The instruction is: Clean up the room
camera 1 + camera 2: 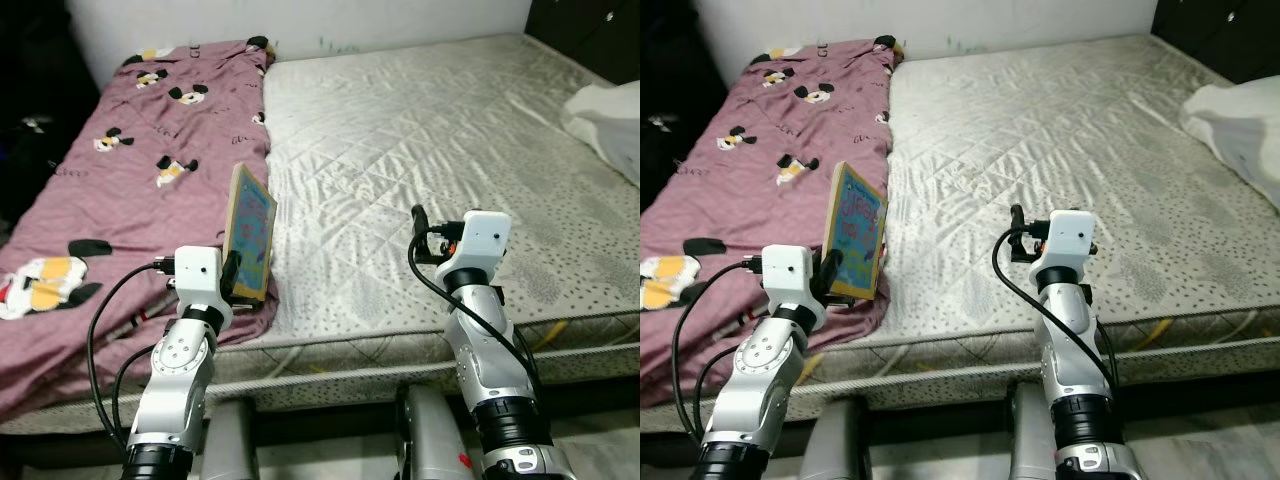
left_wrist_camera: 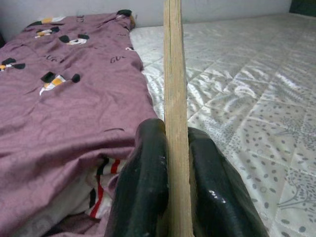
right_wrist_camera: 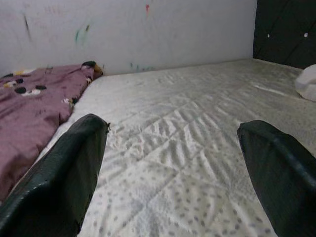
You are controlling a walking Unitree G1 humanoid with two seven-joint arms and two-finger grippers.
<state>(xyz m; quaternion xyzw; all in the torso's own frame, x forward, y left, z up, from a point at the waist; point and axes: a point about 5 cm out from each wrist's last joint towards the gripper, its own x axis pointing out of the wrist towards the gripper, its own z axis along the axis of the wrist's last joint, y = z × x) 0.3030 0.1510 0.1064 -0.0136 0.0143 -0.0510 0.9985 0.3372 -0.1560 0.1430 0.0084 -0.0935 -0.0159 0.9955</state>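
One children's board book [image 1: 250, 230], thick-paged with a colourful cover, stands upright on edge in the left tool [image 2: 172, 173], whose two black fingers [image 2: 143, 187] are clenched against its two faces near the bottom corner; it is lifted clear of the bed, above the seam where the purple cartoon-print blanket [image 1: 130, 150] meets the bare quilted mattress [image 1: 420, 150]. So the pickup looks done for this one item, while carrying it off and putting it somewhere proper is, as I judge it, yet to come; no shelf or box for it is in sight. From the book, the blanket spreads from about 9 to 11 o'clock, rumpled, with a striped cloth [image 2: 101, 190] peeking from under its near edge, so it probably wants straightening too. The right tool [image 3: 168, 163] hovers released at about 3 o'clock of the book, fingers wide apart over the mattress, holding nothing. Far off at about 2 o'clock a white pillow or bundle [image 1: 605, 120] lies at the bed's edge. Count: one book, one blanket, one mattress, one white bundle, two tools.
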